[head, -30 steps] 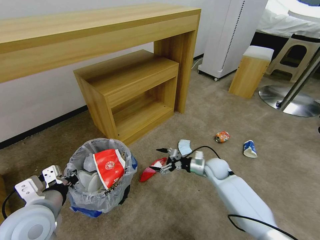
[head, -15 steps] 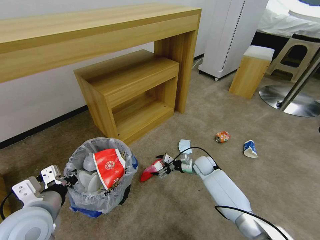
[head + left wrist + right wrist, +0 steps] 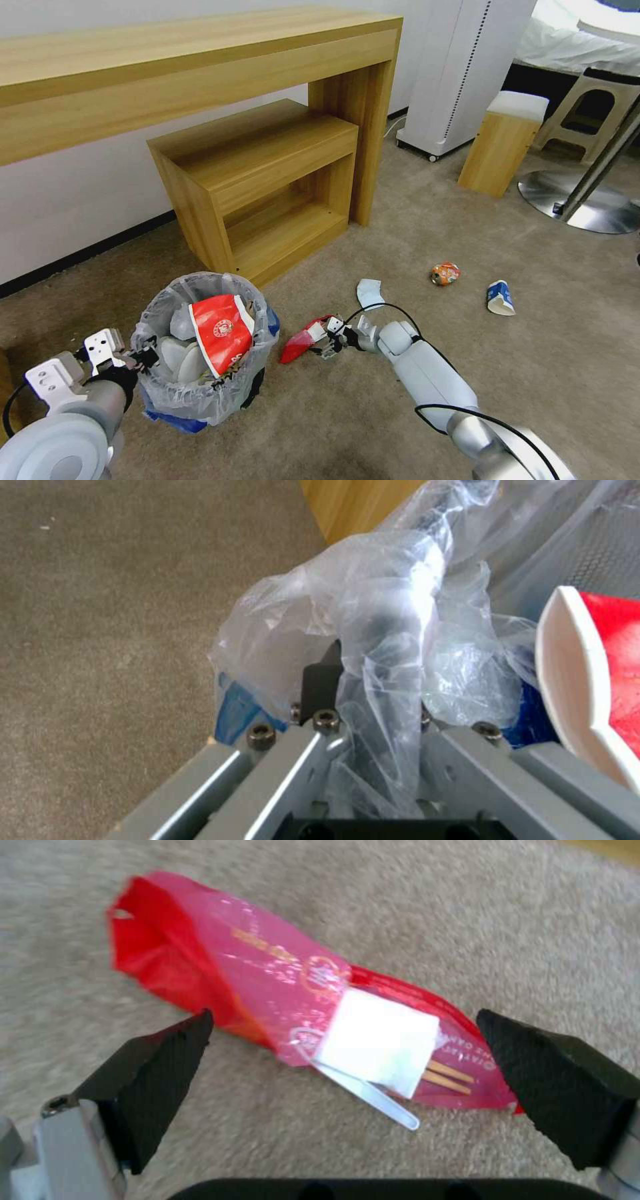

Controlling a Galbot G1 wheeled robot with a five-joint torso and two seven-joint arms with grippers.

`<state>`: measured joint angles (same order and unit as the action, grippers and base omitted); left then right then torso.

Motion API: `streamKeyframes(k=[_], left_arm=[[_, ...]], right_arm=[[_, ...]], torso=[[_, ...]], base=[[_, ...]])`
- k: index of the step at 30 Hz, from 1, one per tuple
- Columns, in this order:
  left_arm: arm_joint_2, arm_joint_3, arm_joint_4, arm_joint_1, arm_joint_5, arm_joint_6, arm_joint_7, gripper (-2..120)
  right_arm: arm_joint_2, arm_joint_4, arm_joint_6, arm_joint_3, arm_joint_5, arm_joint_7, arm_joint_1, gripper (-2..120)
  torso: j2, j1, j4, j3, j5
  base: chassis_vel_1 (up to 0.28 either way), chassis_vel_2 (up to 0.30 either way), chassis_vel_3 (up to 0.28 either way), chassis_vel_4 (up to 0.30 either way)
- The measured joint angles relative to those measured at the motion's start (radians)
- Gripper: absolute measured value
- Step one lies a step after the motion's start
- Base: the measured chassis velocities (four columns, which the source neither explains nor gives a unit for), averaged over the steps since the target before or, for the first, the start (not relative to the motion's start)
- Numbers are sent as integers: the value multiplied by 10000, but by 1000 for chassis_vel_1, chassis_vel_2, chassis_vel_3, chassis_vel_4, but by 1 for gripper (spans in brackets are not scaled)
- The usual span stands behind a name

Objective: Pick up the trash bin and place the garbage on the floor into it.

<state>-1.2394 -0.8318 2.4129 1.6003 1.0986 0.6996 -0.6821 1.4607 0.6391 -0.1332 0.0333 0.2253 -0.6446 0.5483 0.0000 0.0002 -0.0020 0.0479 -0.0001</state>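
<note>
Red plastic is the business of this moment — a red wrapper (image 3: 267,1005) lying flat on the floor (image 3: 347,413), just beside the trash bin (image 3: 200,393) on its desk-leg side, with a white folded napkin, a clear plastic spoon and two wooden sticks showing through its open end. The right pincer (image 3: 347,1075) hangs low over it, jaws spread wide with one black pad on each side of the wrapper's long body and neither touching it, so it has hold of nothing yet. The left pincer (image 3: 133,360) is at the bin's near rim, closed on the rim and the crinkly liner bag (image 3: 373,645) pinched over it; the bin itself sits close to the carpet, already carrying a red paper cup (image 3: 220,333) and pale litter. Farther from the bin, beyond the wrapper, lie a blue tissue (image 3: 369,292), then a crushed orange can (image 3: 445,273) and a blue-white paper cup (image 3: 500,297), all well apart from it. The step in hand looks like the pick of the wrapper. By my reading the next move calls for a short drop to the carpet and a close across the stiffer end where napkin and sticks give bulk — thin film alone may slip or crumple out of the pads.
</note>
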Motion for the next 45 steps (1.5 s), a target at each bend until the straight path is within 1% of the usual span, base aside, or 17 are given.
streamKeyframes(k=[2,6,16,18,20,22,24,26,28,30,31,34,35,38,39,41,45], left_arm=[[19,-46,38,40,28,-2,7,0],[65,-103,78,65,88,-9,17,0],[123,-123,132,62,129,-17,29,0],[129,-103,132,49,129,-20,37,0],[129,-99,132,45,129,-21,37,0],[133,-69,121,17,127,-24,47,0],[133,-65,114,14,125,-25,50,0],[136,-43,61,-1,110,-28,70,0],[137,-40,52,-5,107,-29,83,0],[136,-37,15,-17,104,-40,127,0],[136,-37,15,-17,104,-40,127,0],[137,-38,-29,-23,98,-50,154,0],[137,-38,-29,-23,98,-50,154,0],[138,-38,-54,-42,92,-54,162,0],[138,-38,-54,-42,92,-54,162,0],[139,-33,-70,-73,89,-56,166,0],[125,-1,-94,-88,74,-59,168,0]], right_arm=[[253,-567,40,-37,67,511,-215,100],[492,-1036,158,-68,69,982,-343,100],[720,-1388,680,31,-15,1259,-356,97],[681,-1391,793,72,-19,1275,-314,85],[670,-1385,795,73,-20,1274,-305,84],[627,-1348,796,97,-20,1263,-260,72],[627,-1343,796,105,-21,1263,-255,68],[632,-1332,801,138,-53,1287,-248,57],[632,-1331,807,146,-63,1300,-248,53],[621,-1359,893,155,-70,1423,-273,41],[621,-1359,893,155,-70,1423,-273,41],[582,-1405,1037,181,-69,1565,-334,28],[582,-1405,1037,181,-69,1565,-334,28],[491,-1408,1123,188,-75,1619,-364,13],[491,-1408,1123,188,-75,1619,-364,13],[437,-1399,1161,201,-115,1639,-381,3],[304,-1282,1174,200,-274,1642,-383,0]], torso=[[0,0,2,-1,0],[0,0,1,0,0],[0,0,1,0,0],[0,0,1,0,0],[0,0,1,0,0],[0,0,-1,0,0],[0,0,-1,0,0],[0,0,1,0,0],[0,0,0,-1,0],[0,0,0,0,2],[0,0,0,0,2],[0,0,0,-1,1],[0,0,0,-1,1],[0,0,0,0,1],[0,0,0,0,1],[0,0,0,0,1],[0,0,0,0,1]], base=[[0,0,0,0],[0,0,0,0],[0,0,0,0],[0,0,0,0],[0,0,0,0],[0,0,0,0],[0,0,0,0],[0,0,0,0],[0,0,0,0],[0,0,0,0],[0,0,0,0],[0,0,0,0],[0,0,0,0],[0,0,0,0],[0,0,0,0],[0,0,0,0],[0,0,0,0]])
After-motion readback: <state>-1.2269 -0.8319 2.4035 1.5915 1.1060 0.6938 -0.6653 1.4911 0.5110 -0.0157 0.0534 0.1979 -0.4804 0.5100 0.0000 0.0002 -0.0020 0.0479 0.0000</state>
